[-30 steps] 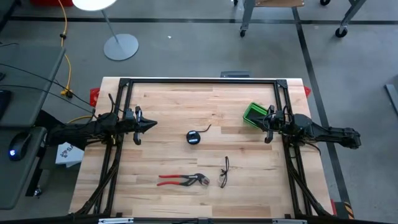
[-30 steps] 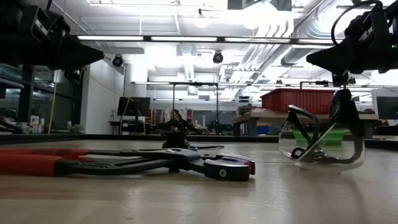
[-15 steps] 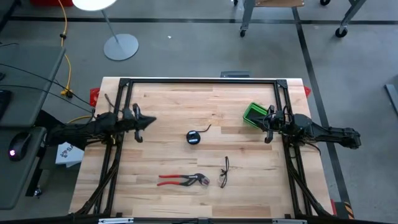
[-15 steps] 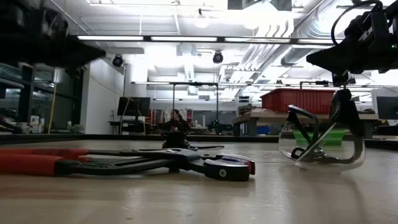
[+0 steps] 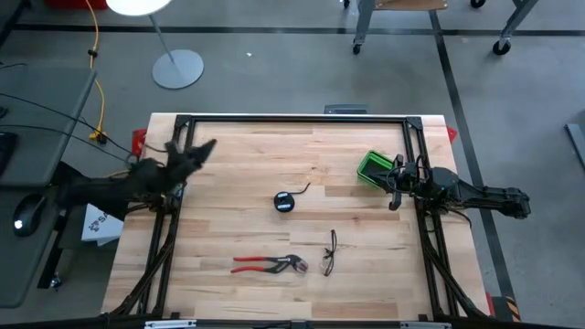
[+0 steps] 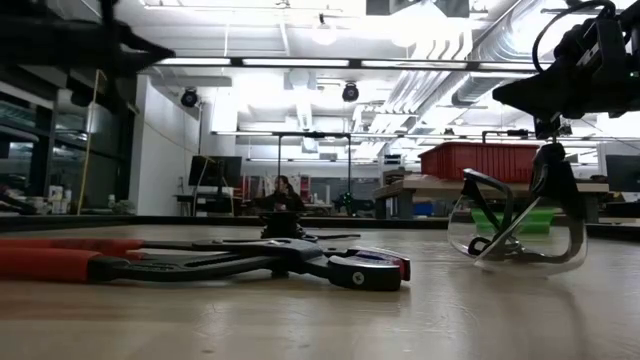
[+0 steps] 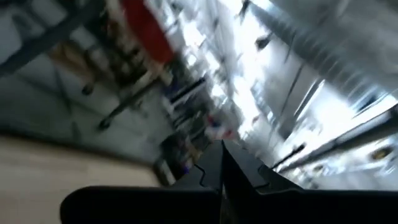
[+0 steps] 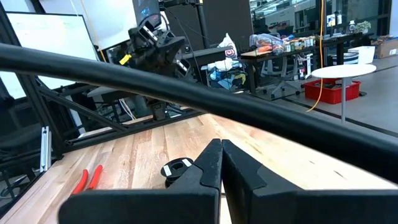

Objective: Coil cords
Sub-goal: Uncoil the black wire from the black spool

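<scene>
Pale butcher-block wooden table (image 5: 274, 228) fills the middle of the high view, edged by a black metal frame (image 5: 292, 119) and standing on grey workshop floor. Of the two dark arms, the left one reaches in over the table's left edge, its gripper (image 5: 203, 148) angled up toward the far edge with its fingers pressed together on nothing. The right arm lies level over the right edge, its gripper (image 5: 395, 189) pointing inward with the fingers likewise closed and empty.

A green plastic bin (image 5: 373, 165) sits just beside the right gripper on its far side. Red-handled pliers (image 5: 267, 264) lie near the front edge, and a pair of clear safety glasses (image 5: 329, 253) lies just to their right; in the low view these two fill the foreground but leave what is behind them mostly visible.

The thin black cord wound on a small round black reel with a pale centre (image 5: 284, 202) rests at the table's middle, between the two grippers and well apart from both, a short loose tail trailing toward the far right. Nothing lies between it and either gripper.
</scene>
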`<state>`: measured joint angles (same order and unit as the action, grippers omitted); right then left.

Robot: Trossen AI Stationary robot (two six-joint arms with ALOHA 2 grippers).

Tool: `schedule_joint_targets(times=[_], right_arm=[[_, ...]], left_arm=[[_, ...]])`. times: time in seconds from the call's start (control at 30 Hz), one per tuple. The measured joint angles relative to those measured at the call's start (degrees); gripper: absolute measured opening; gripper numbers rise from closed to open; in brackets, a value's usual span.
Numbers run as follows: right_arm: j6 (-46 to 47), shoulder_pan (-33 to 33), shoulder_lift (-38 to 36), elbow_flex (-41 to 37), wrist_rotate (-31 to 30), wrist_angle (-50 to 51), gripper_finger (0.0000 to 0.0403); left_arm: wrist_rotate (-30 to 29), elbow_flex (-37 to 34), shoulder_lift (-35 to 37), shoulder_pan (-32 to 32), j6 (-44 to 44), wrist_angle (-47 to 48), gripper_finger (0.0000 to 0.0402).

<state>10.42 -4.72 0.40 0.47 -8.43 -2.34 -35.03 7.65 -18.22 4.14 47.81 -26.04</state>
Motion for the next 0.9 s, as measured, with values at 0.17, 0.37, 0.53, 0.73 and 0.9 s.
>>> schedule_joint_targets(times=[0.17,0.37,0.53,0.73,0.9], right_arm=[[0.01,0.01,0.0,0.0,0.0,-0.01,0.0],[0.01,0.01,0.0,0.0,0.0,-0.01,0.0],[0.01,-0.01,0.0,-0.02,0.0,0.01,0.0],[10.61,-0.17,0.4,-0.02,-2.46,-14.08,0.0],[30.44,-0.21,0.76,0.95,-9.04,-24.91,0.0]], left_arm=[[6.4,7.64,-15.64,0.02,-3.14,-0.73,0.0001],[10.84,21.05,-36.38,1.51,-11.55,-1.95,0.0001],[5.99,31.24,-48.26,4.06,-15.48,-9.51,0.0001],[23.46,38.62,-54.22,5.69,-15.25,-6.87,0.0001],[44.24,47.12,-55.55,5.75,-11.77,26.07,0.0001]])
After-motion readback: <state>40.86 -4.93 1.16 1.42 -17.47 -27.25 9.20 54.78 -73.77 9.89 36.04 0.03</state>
